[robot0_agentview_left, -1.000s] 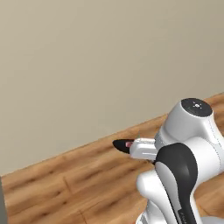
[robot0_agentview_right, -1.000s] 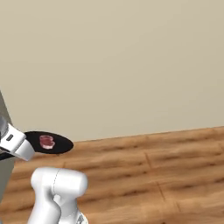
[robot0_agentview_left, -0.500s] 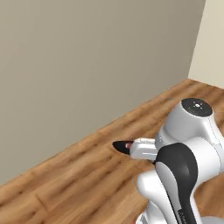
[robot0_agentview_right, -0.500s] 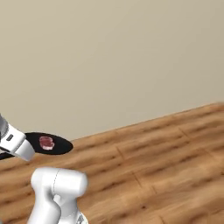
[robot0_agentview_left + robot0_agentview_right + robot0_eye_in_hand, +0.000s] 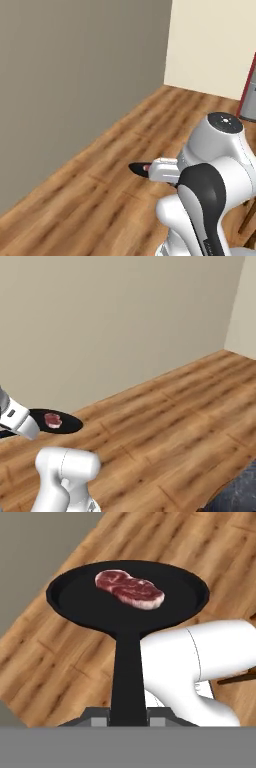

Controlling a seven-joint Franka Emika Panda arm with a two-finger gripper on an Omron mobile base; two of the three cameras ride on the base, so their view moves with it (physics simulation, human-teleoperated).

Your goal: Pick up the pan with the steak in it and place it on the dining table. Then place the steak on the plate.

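**Pan held by its handle, steak riding loose**

The gripper (image 5: pixel 128 719) is clamped tight on the near end of the pan's long handle; the pan (image 5: pixel 127 592) hangs out in the air above the wooden floor (image 5: pixel 165 421), roughly level; the steak (image 5: pixel 130 589) lies flat inside it, toward the far side. The pan looks rigid, with its weight well out from the grip, so it may want to droop; the meat looks soft and slick, likely to slide if tipped; the handle seems the right hold.
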